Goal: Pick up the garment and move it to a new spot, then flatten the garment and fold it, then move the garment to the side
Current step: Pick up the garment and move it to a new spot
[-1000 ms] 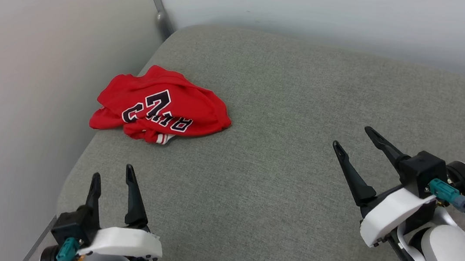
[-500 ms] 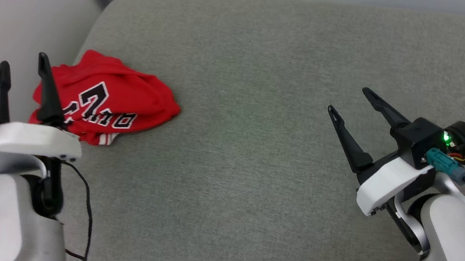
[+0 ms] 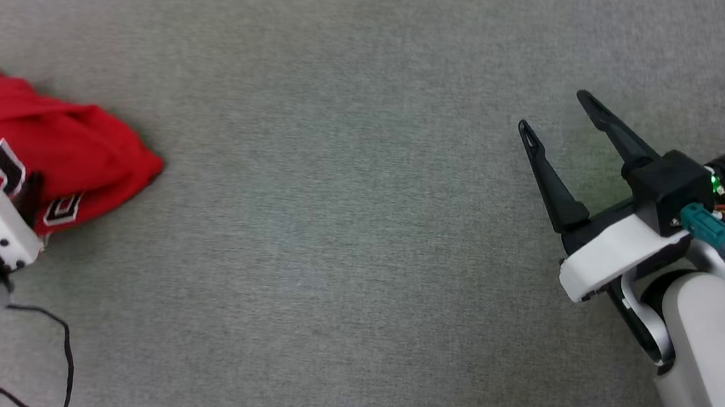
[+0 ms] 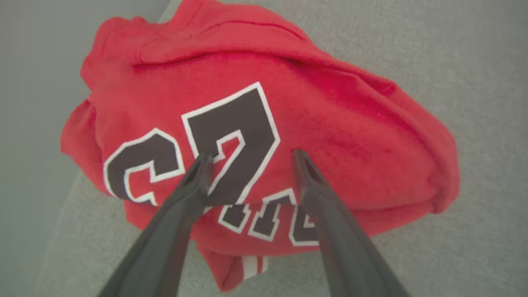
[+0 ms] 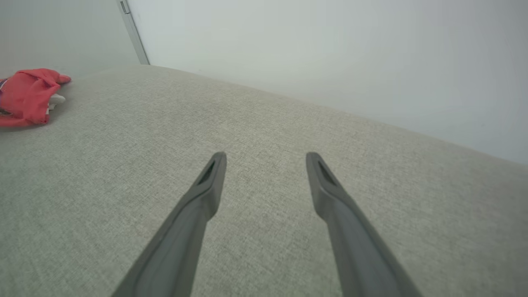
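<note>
The garment [image 4: 338, 136] is a crumpled red jersey with black white-edged lettering, lying bunched near the left edge of the grey cushion [image 3: 340, 247]. In the head view the garment [image 3: 69, 141] sits at the far left, partly covered by my left arm's white wrist. My left gripper [image 4: 251, 156] is open, its two fingertips spread just over the number print, with nothing between them. My right gripper [image 3: 552, 110] stands open and empty over bare cushion at the right, far from the garment [image 5: 24, 95]. The right gripper [image 5: 266, 156] points toward the back wall.
A pale wall [image 4: 24, 82] runs close along the garment's left side. A white back wall [image 5: 330, 49] and a metal corner post [image 5: 132, 29] bound the cushion's far end. A loose black cable [image 3: 61, 374] hangs from my left arm.
The head camera has tipped down and swung right, so the whole picture shifted. My left arm has reached forward until its open fingers are over the garment. The garment lies as before.
</note>
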Available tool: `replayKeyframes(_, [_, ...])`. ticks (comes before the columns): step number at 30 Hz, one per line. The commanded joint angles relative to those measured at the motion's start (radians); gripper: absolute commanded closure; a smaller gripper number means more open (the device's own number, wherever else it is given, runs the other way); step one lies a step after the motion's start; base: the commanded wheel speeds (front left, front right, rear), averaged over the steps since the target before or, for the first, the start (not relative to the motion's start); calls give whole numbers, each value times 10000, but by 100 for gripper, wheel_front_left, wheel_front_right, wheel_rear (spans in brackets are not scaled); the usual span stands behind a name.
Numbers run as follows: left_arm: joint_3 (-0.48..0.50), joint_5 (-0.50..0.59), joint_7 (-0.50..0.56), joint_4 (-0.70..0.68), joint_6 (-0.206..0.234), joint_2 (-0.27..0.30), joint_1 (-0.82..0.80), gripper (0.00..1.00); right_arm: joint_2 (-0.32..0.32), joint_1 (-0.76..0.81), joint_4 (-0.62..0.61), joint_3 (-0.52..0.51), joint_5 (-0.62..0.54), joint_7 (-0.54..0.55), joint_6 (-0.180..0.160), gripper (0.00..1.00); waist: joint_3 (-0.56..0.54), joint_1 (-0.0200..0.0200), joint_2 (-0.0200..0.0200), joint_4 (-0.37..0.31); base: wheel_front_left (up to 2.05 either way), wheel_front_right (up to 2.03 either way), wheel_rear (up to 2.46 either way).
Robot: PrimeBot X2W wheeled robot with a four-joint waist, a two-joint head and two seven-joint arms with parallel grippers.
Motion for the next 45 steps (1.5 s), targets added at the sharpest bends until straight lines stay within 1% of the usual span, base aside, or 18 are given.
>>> replayKeyframes(1, [-79, -177, 267, 139, 8, 151, -64, 0, -4, -198, 12, 18, 24, -57, -5, 0, 329, -2, -1, -251, 0, 0, 0])
replayKeyframes(5, [-496, -1013, 1511, 797, 6, 400, 76, 0, -7, -382, 107, 62, 82, -164, -5, 0, 560, -2, -1, -378, 0, 0, 0])
replayKeyframes(9, [-708, -1654, 2436, 1461, 7, 321, 252, 0, -5, -494, 232, 72, 113, -200, -5, 0, 663, -2, -1, -449, 0, 0, 0])
replayKeyframes(10, [-760, -1725, 2470, 1538, 7, 322, 243, 6, -5, -525, 254, 64, 120, -208, -5, 0, 672, -2, -1, -460, 0, 0, 0])
replayKeyframes(12, [-798, -1854, 2269, 1622, 7, 317, 154, 100, -5, -573, 291, 47, 118, -226, -5, 0, 659, -2, -1, -470, 0, 0, 0])
replayKeyframes(15, [-811, -1747, 1654, 1683, 3, 385, -104, 100, -5, -522, 354, -18, 125, -244, -7, 0, 531, -2, -1, -436, 0, 0, 0])
replayKeyframes(20, [-778, -1232, -212, 1675, 176, 641, -721, 100, -5, -275, 488, -138, 165, -296, -7, 0, -10, -2, -1, -288, 0, 0, 0])
replayKeyframes(25, [-867, -752, -2150, 1688, 221, 596, -1076, 100, -7, 47, 638, -238, 344, -322, -5, 0, -825, -2, -1, -117, 0, 0, 0])
replayKeyframes(29, [-1004, -268, -3850, 1437, 406, 522, -1340, 100, -7, 375, 657, -366, 565, -365, -7, 0, -1521, -2, -1, -40, 0, 0, 0])
replayKeyframes(34, [-1177, 169, -5456, 1178, 558, 346, -1512, 100, -5, 808, 617, -572, 797, -375, -7, 0, -2247, -2, -1, -108, 0, 0, 0])
replayKeyframes(36, [-1270, 291, -5892, 1056, 578, 242, -1484, 100, -5, 1003, 602, -666, 901, -379, -5, 0, -2547, -2, -1, -193, 0, 0, 0])
replayKeyframes(39, [-1475, 352, -6212, 795, 607, -104, -1332, 100, -5, 1325, 617, -794, 1090, -425, -7, 0, -3015, -2, -1, -383, 0, 0, 0])
replayKeyframes(40, [-1475, 352, -6212, 795, 607, -104, -1332, 100, -5, 1325, 617, -794, 1090, -425, -7, 0, -3015, -2, -1, -383, 0, 0, 0])
replayKeyframes(45, [-1941, 437, -6206, 95, 555, -750, -801, 100, -4, 1802, 553, -878, 1366, -441, -5, 0, -3651, -2, -1, -949, 0, 0, 0])
